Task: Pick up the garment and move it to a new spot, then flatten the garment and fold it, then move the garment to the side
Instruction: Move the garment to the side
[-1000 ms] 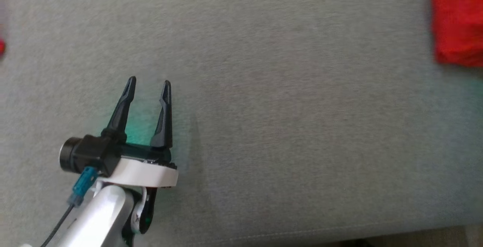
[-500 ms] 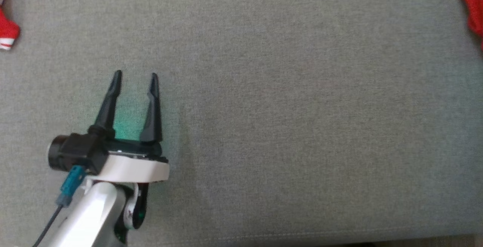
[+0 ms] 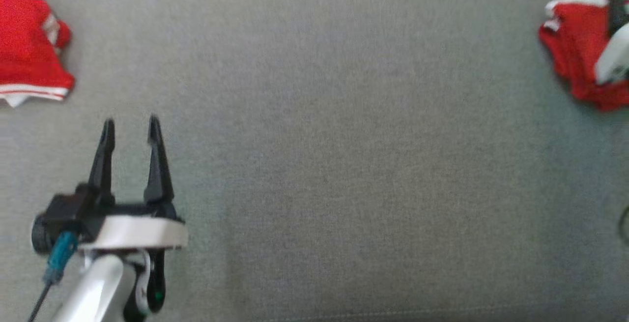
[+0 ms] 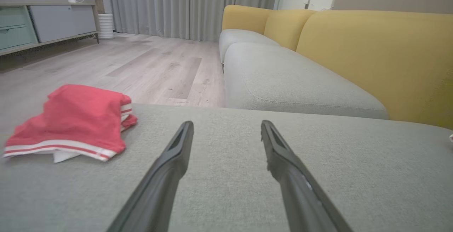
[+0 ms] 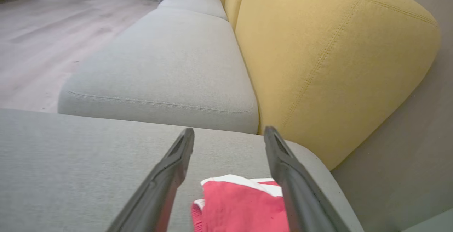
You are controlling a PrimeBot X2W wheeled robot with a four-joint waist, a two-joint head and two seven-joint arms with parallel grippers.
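Head view: the left gripper (image 3: 130,128) is seen at the lower left, its 2 fingers spread and nothing held between them. The left garment (image 3: 29,42), red with a white-striped hem, lies ahead of it and off to its left, near but apart, and is cut by the picture's edge. The right garment (image 3: 575,66), also red, lies at the far right end of the grey seat cushion (image 3: 344,164), with part of the right arm over it.

Left wrist view: the left garment is found left of the line of the fingers. Its long axis runs across that line, with the hem towards the camera. The left arm is judged the nearer 1 for any pick there, and a swing leftward would be called for. Beyond are seen a wooden floor (image 4: 141,62), grey curtains (image 4: 177,5) and a low cabinet (image 4: 35,23).

Right wrist view: the right gripper (image 5: 228,133) is held with its fingers wide apart, and nothing is clamped. The right garment lies low between them; contact cannot be told. It is judged already set aside. A yellow backrest (image 5: 318,65) stands just behind.
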